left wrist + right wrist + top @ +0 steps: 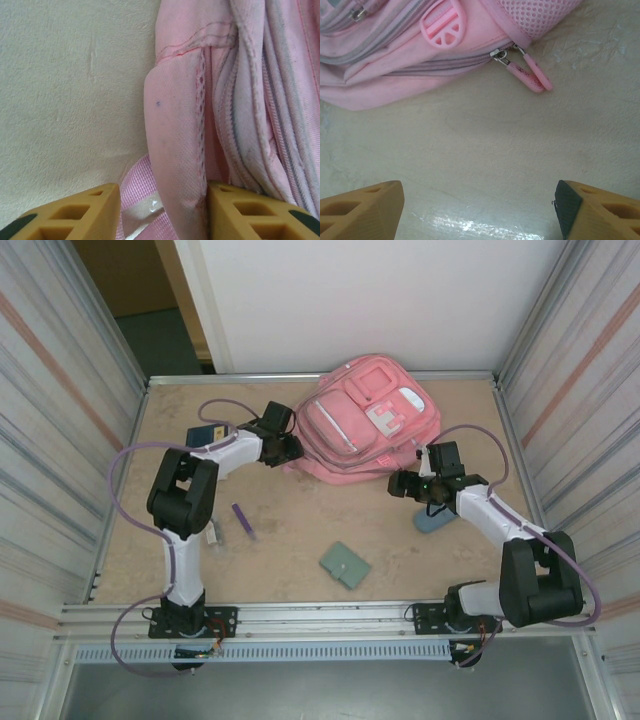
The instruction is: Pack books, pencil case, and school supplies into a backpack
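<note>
While lying flat, pink backpack (345, 440), white-grey patch (388, 418), zip pulls (527, 70)

Pink backpack (365, 420) flat rear-ctr; green folder (345, 565), purple pen (243, 521) nearer front

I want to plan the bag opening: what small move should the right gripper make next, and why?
Probably move the right gripper forward to the pink zipper pulls and close on one. Its jaws stand open, the pulls lie just ahead, the backpack zipper looks closed, and the left gripper straddles a side fold.
</note>
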Robot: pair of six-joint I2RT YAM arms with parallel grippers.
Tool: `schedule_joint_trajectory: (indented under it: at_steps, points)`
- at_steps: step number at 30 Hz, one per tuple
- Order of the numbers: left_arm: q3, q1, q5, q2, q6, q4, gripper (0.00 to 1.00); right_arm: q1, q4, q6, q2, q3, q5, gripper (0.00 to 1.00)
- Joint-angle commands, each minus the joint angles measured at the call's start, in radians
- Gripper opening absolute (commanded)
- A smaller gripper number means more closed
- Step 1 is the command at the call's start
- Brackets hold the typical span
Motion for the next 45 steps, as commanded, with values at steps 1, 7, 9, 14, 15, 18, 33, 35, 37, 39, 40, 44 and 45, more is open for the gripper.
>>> schedule_joint_trajectory:
  at_steps: [1,7,9,14,15,18,33,35,37,39,40,44,45]
  points:
    - [0.014,-0.003,-0.02,0.02,-0.011,-0.016,0.44,0.012,-0.037,-0.03,0.003,0.038,0.021,0.79]
    - [0.0,0.002,0.083,-0.09,0.065,-0.095,0.13,0.011,-0.133,-0.129,0.081,0.116,-0.1,0.75]
    - [-0.037,0.002,0.097,-0.169,0.084,-0.098,0.07,0.011,-0.17,-0.172,0.126,0.152,-0.128,0.71]
    - [-0.023,0.001,0.17,-0.272,0.13,-0.133,0.0,0.01,-0.171,-0.227,0.187,0.183,-0.113,0.67]
    - [-0.006,0.001,0.187,-0.28,0.137,-0.153,0.0,0.009,-0.171,-0.231,0.197,0.189,-0.102,0.67]
    - [0.031,0.001,0.246,-0.305,0.149,-0.179,0.0,0.015,-0.157,-0.249,0.226,0.2,-0.15,0.6]
    - [0.236,-0.013,0.379,-0.365,0.192,-0.323,0.0,0.036,0.049,-0.13,0.173,0.118,-0.059,0.58]
    - [0.244,-0.013,0.393,-0.377,0.197,-0.329,0.0,0.011,0.054,-0.129,0.173,0.118,-0.13,0.55]
    - [0.24,-0.013,0.392,-0.391,0.201,-0.334,0.0,-0.016,0.06,-0.131,0.172,0.119,-0.187,0.52]
    - [0.239,-0.013,0.401,-0.401,0.209,-0.335,0.0,-0.035,0.058,-0.139,0.166,0.119,-0.23,0.5]
    - [0.239,-0.013,0.403,-0.405,0.211,-0.337,0.0,-0.043,0.056,-0.147,0.159,0.117,-0.248,0.49]
    - [0.233,-0.013,0.415,-0.418,0.198,-0.335,0.0,-0.061,0.063,-0.155,0.138,0.104,-0.304,0.47]
    - [0.233,-0.013,0.432,-0.419,0.197,-0.33,0.0,-0.062,0.069,-0.152,0.134,0.101,-0.311,0.46]
